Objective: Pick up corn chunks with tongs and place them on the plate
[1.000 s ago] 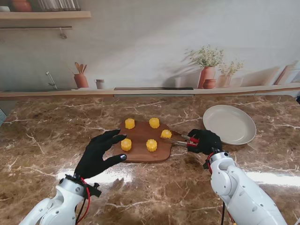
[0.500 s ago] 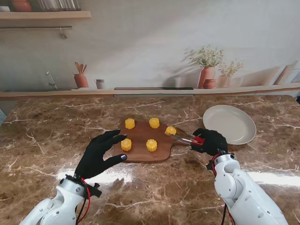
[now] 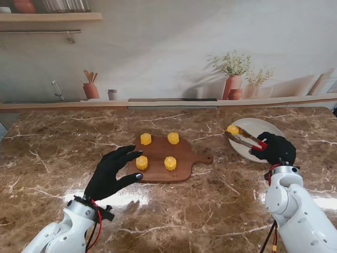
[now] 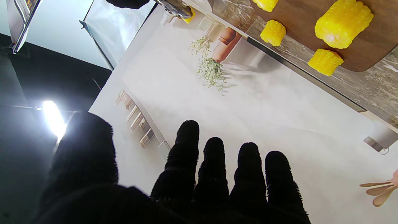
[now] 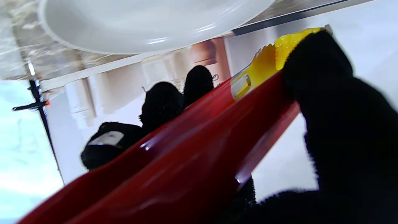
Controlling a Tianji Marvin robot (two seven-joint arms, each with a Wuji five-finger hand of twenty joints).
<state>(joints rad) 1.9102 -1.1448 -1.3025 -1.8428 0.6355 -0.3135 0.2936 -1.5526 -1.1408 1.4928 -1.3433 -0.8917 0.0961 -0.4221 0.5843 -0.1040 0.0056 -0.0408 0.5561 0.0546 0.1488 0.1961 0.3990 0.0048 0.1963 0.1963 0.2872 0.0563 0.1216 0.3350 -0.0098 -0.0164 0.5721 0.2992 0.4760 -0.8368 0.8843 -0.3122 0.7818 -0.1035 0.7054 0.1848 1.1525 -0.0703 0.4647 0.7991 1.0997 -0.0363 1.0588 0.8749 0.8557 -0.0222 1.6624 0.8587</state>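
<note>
Red-handled tongs (image 3: 246, 140) sit clamped in my right hand (image 3: 275, 149), fingers wrapped round the handles. Tong tips pinch one yellow corn chunk (image 3: 233, 129), held over the left rim of the white plate (image 3: 271, 128). Can't tell if the chunk touches the plate. Four more chunks lie on the wooden board (image 3: 184, 158), well left of the plate. My left hand (image 3: 111, 171) rests w/ fingers spread at the board's far side from the plate, holding nothing.

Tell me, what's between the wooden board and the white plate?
Only bare brown marble table lies between the brown wooden cutting board, handle included, and the round white plate. The stand's view shows this.
</note>
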